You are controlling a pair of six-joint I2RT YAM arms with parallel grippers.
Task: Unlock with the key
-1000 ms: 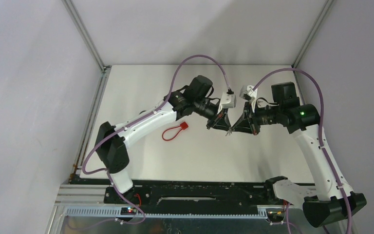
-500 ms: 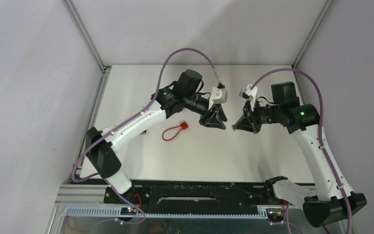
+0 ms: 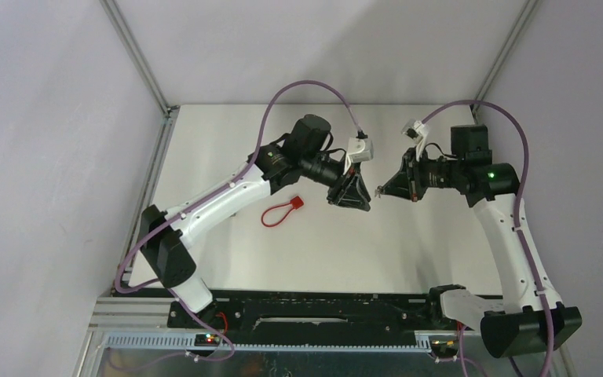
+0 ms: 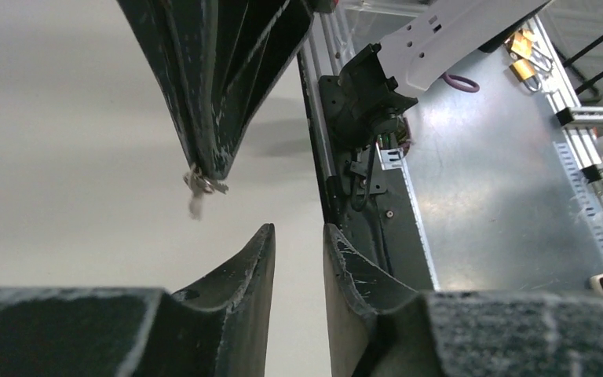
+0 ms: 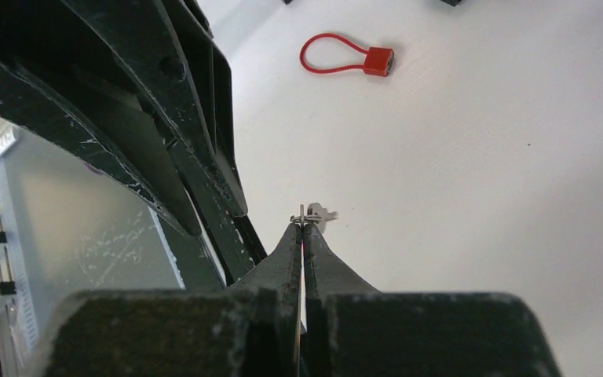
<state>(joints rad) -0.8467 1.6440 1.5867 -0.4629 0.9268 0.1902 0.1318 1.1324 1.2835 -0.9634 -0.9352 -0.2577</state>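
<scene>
From above, the matte white worktop [image 3: 408, 251] is carrying a small red padlock [image 3: 298, 203] with a thin red cable loop, lying flat and well apart from both arms' tips. The left arm, white-shelled with black joints and a glossy purple cable [image 3: 306, 85] arching over it, is reaching in from the left, and the right arm is bending in from the right, so the left pincer [image 3: 359, 196] and the right pincer [image 3: 382, 191] are hovering tip to tip, near each other above the middle of the worktop. In the left wrist view, the left pincer's scuffed black fingers are standing slightly apart with nothing between them, while the right pincer is pointing down from the top with a small silvery key [image 4: 199, 188] dangling at its tip; two brass padlocks [image 4: 523, 69] are lying on a grey metal tray [image 4: 479, 204] beyond the worktop's edge. In the right wrist view, the right pincer's tapered fingers are pressing together on the key's ring, the key itself is blurring against the worktop, and no writing is showing anywhere.
</scene>
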